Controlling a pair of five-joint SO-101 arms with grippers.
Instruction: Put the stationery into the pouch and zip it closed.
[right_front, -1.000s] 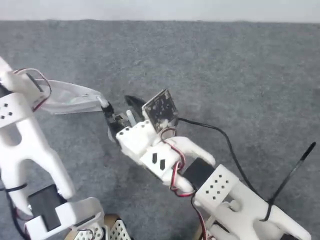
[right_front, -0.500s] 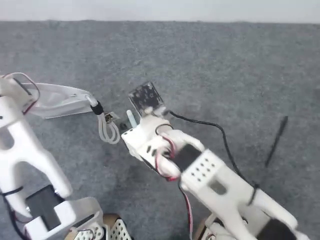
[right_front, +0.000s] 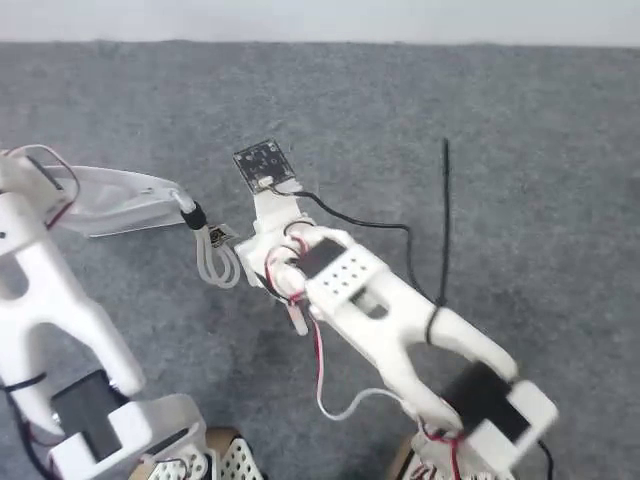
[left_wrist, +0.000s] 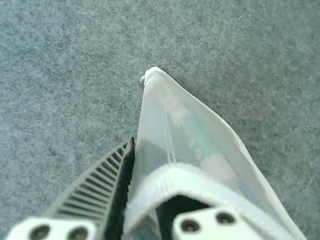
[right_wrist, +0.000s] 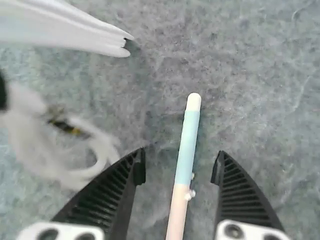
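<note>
The right tool is standing open, its two dark jaws straddling a pale blue and pink pen without touching it. The pen is lying on the grey table, running from the bottom centre of the right wrist view up to mid-frame. To its left a white loop cord is trailing, and the pouch is crossing the upper left corner.

The left tool is clamping the translucent pouch at one end and holding it out over the table, at the left of the high view. Greenish stationery is already showing through its wall.

Judging by this, the task is running partway: the pen is waiting to be packed, and zipping is remaining; I cannot tell how far the zip is standing open.
</note>
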